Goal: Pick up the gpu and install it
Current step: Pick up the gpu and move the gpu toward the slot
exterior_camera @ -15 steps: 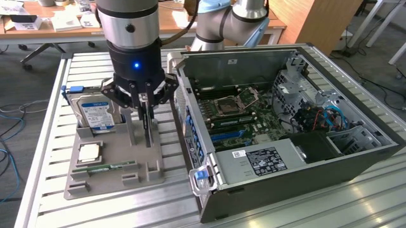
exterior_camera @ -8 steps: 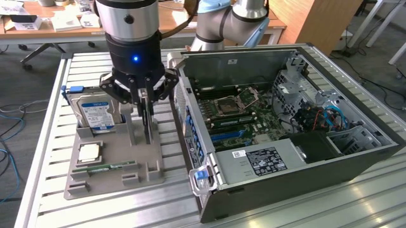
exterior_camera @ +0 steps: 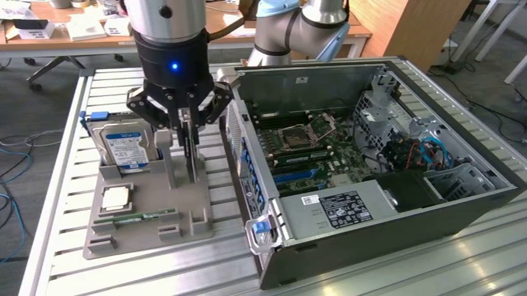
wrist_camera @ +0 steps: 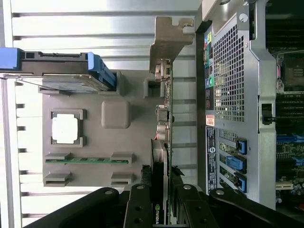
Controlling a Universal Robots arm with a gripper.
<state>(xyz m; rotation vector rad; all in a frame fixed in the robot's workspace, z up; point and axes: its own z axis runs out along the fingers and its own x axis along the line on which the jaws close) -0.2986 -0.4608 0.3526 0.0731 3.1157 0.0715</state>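
The gpu [exterior_camera: 192,154] is a thin black card standing on edge over the grey parts holder [exterior_camera: 148,237], beside the open computer case [exterior_camera: 461,185]. My gripper [exterior_camera: 187,131] comes down from above and is shut on the card's upper part, one finger on each side. The card's lower edge is level with the holder's upright posts; I cannot tell whether it still sits in its slot. In the wrist view the gpu [wrist_camera: 164,118] runs edge-on away from my gripper [wrist_camera: 160,202], with its pale metal bracket [wrist_camera: 172,40] at the far end, close to the case's rear panel [wrist_camera: 232,71].
On the holder stand a silver hard drive [exterior_camera: 123,147], a CPU [exterior_camera: 115,196] and a green RAM stick [exterior_camera: 136,217]. The case lies open on its side, showing the motherboard [exterior_camera: 309,145]. Everything rests on a slatted metal table [exterior_camera: 66,154]. The arm's base [exterior_camera: 288,28] is behind the case.
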